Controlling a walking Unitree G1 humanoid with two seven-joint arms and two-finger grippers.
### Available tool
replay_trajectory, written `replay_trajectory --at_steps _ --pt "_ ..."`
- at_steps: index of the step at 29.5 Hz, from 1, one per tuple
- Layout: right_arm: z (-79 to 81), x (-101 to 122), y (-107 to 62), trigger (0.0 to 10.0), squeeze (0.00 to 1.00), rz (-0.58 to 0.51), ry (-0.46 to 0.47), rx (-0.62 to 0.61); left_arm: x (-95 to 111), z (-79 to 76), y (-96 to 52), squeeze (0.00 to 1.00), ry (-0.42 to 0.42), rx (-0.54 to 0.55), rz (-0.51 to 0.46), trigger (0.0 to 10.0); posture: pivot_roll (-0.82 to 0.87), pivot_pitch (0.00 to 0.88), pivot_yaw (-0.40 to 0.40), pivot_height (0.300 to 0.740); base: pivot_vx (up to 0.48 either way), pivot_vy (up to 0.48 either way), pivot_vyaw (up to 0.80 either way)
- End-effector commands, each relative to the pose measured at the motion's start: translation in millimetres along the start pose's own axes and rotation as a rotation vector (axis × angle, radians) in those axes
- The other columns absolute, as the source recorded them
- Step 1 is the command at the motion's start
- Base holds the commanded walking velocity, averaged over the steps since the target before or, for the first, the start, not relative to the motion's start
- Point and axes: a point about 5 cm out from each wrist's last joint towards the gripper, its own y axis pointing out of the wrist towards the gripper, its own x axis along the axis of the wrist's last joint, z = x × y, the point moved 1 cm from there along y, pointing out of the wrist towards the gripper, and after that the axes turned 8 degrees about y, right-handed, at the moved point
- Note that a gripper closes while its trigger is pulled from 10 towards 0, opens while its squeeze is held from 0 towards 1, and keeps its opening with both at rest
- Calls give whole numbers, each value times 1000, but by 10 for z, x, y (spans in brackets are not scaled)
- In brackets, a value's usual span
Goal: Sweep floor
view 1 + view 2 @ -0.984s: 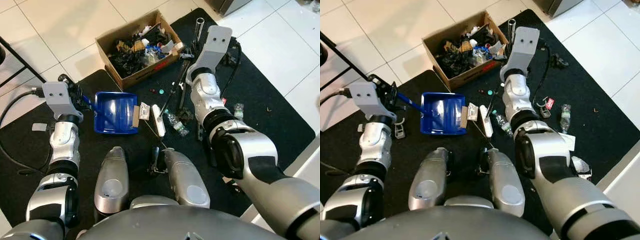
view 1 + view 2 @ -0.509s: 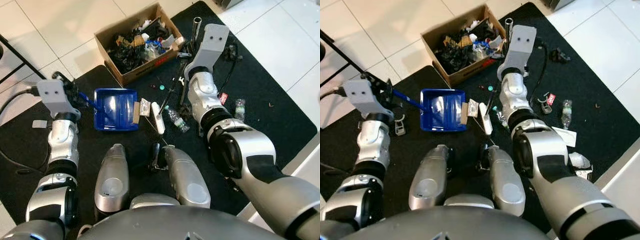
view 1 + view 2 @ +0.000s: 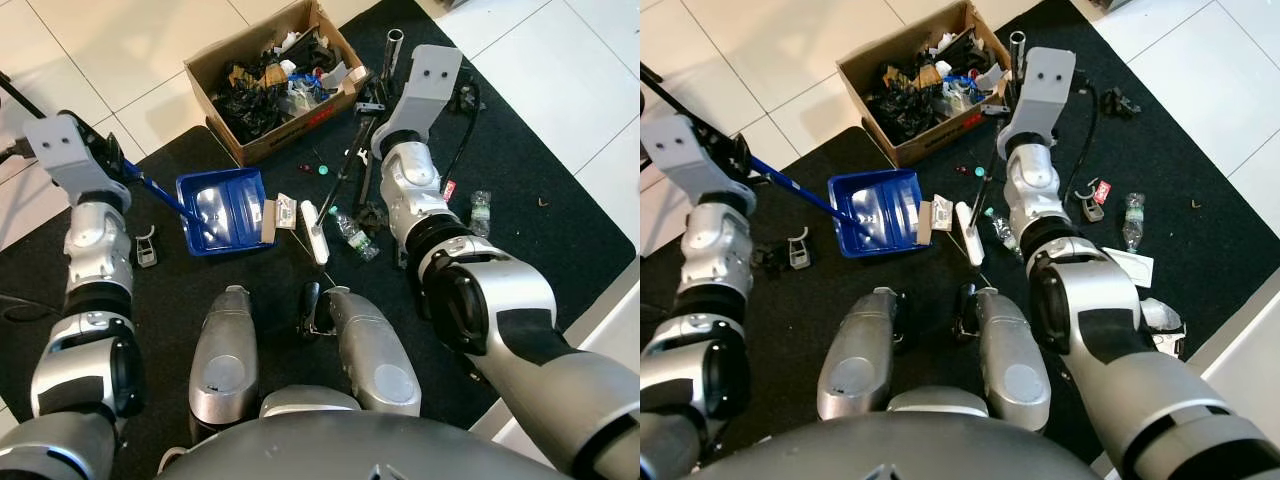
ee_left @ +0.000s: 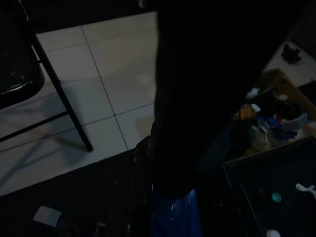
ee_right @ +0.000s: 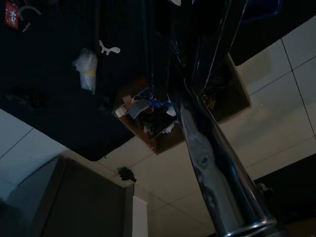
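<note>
Left end effector (image 3: pixel 735 160) grips the light, rigid dustpan (image 3: pixel 877 211) by its handle; right end effector (image 3: pixel 375 95) clamps the stiff broom pole (image 5: pixel 207 158).

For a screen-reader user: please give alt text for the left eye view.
Blue dustpan on a black mat, its handle at the left pincer. The right arm holds a metal pole beside a cardboard box of trash; scraps lie around.

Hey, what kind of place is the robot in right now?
Probably a room in a home: white floor tiles, a black rug strewn with litter, a cardboard box of trash, and a blue dustpan.
</note>
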Motion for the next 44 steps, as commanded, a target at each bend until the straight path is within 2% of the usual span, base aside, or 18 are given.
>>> replay_trajectory --at_steps 1,6,9,10,11,13,14,17,20,28,33,37,38,40,41,44 --pt "-5 118 36 10000 0 -54 13 4 -341 30 -84 0 -8 -30 207 10000 232 190 -130 740 0 0 0" --pt "10 129 42 10000 0 -57 15 11 -252 66 -26 0 8 -46 221 10000 234 188 -129 740 0 0 0" --pt "48 135 46 10000 0 -59 22 27 -59 86 84 0 35 -86 223 10000 237 179 -125 740 0 0 0" --pt "48 135 46 10000 0 -59 22 27 -59 86 84 0 35 -86 223 10000 237 179 -125 740 0 0 0" --pt "65 138 48 10000 0 -60 25 35 45 95 137 0 53 -103 223 10000 236 176 -122 740 0 0 0" --pt "65 138 48 10000 0 -60 25 35 45 95 137 0 53 -103 223 10000 236 176 -122 740 0 0 0" --pt "80 140 49 10000 0 -62 29 40 158 116 196 0 77 -100 225 10000 233 173 -114 740 0 0 0" --pt "88 143 49 10000 0 -65 33 43 249 137 241 0 94 -90 229 10000 233 173 -111 740 0 0 0" --pt "89 137 41 10000 0 -70 50 44 431 203 327 0 131 -19 226 10000 227 173 -97 740 0 0 0" --pt "85 104 23 10000 0 -65 72 42 515 170 366 0 153 5 203 10000 220 175 -93 740 0 0 0" --pt "153 25 -10 10000 0 -41 184 66 571 28 404 0 199 -22 173 10000 213 177 -90 740 0 0 0" --pt "374 8 -23 10000 0 -30 316 163 583 -79 427 0 213 -55 174 10000 203 179 -83 740 0 0 0" --pt "374 8 -23 10000 0 -30 316 163 583 -79 427 0 213 -55 174 10000 203 179 -83 740 0 0 0" --pt "432 19 -22 10000 0 -29 343 193 587 -97 433 0 215 -59 174 10000 203 179 -83 740 0 0 0" --pt "525 75 -14 10000 0 -44 389 245 601 -129 445 0 218 -62 173 10000 196 178 -79 740 0 0 0" --pt "526 163 13 10000 0 -73 435 254 612 -151 452 0 220 -65 171 10000 189 177 -78 740 0 0 0"
